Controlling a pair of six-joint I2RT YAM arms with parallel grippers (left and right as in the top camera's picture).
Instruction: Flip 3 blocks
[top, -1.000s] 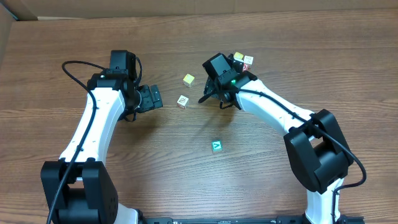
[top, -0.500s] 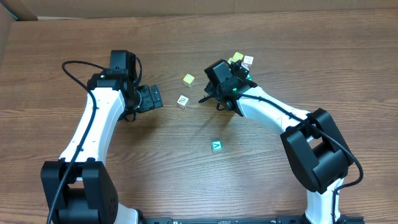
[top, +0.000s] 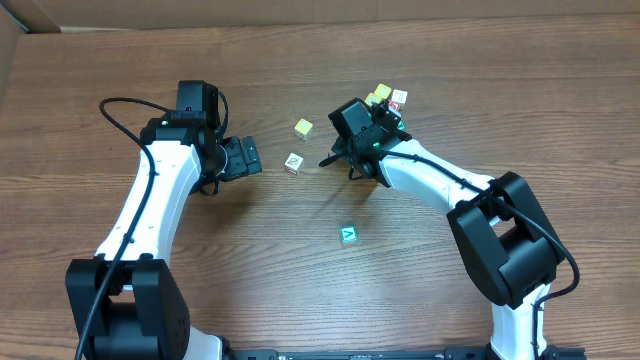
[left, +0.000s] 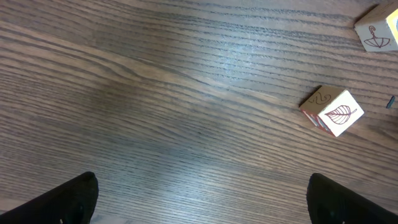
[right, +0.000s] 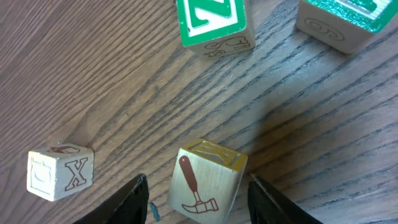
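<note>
In the right wrist view, a white-faced block with a brown hammer mark and a yellow top (right: 208, 183) stands tilted between the jaws of my right gripper (right: 198, 186). The jaws are open, with a small gap on each side. From overhead, this gripper (top: 380, 108) is at the block cluster (top: 388, 97) at the back. A white block with a leaf mark (top: 293, 163) (left: 333, 111) lies just right of my left gripper (top: 245, 157) (left: 202, 205), which is wide open over bare wood. A teal-green block with a white letter (top: 348, 235) lies alone nearer the front.
A white X block (right: 59, 174), a green Z block (right: 211, 22) and a green-topped block (right: 348, 18) crowd round the right gripper. A yellowish block with an umbrella mark (top: 303, 128) (left: 378, 34) sits behind the leaf block. A cardboard edge (top: 15, 40) lies at the far left.
The right gripper has lowered slightly and its jaws have narrowed around the hammer block. The left arm and the loose blocks have not moved.
</note>
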